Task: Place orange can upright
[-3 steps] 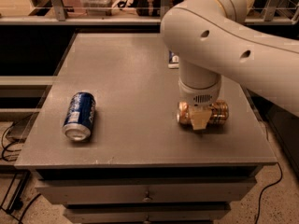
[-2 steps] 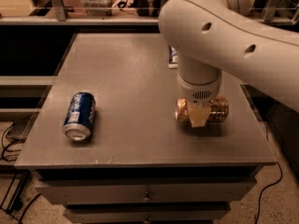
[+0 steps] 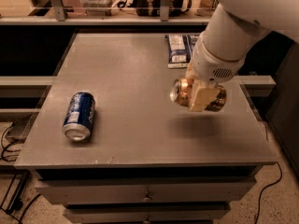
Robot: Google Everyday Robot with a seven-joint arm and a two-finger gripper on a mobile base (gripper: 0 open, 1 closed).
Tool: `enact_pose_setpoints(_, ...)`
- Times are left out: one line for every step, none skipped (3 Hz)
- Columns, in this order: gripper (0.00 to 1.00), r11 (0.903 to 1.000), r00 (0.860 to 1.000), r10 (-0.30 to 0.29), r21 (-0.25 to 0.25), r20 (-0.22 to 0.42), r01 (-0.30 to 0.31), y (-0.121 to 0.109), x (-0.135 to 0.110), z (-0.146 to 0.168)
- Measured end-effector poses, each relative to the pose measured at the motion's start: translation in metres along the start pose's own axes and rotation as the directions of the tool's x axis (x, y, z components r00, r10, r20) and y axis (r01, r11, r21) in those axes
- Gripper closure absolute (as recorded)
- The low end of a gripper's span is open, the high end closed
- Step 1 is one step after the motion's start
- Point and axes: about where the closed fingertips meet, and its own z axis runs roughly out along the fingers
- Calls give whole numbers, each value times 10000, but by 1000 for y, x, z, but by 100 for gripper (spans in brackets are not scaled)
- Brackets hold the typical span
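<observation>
The orange can (image 3: 183, 91) is golden-orange with a silver end facing left. It is held on its side in the air above the right part of the grey table (image 3: 135, 69), with its shadow on the surface below. My gripper (image 3: 201, 94) is shut on the orange can, its tan fingers (image 3: 202, 99) clamped around the can's middle. The white arm comes down from the upper right and leaves the can's far end in view.
A blue can (image 3: 79, 115) lies on its side at the table's left front. A blue and white packet (image 3: 180, 48) lies at the back right, partly behind the arm. Drawers sit below the table's front edge. Cables lie on the floor.
The gripper has lifted the orange can off the table surface; the can now hangs in the air, still on its side. The blue can has not moved.
</observation>
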Motion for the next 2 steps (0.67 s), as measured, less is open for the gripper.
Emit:
enact_pose_setpoints(100, 9991, 9767, -326, 316, 2121, 265, -12, -7, -12)
enact_pose_setpoints(100, 9975, 9067, -593, 592, 4176, 380, -14, -20, -16)
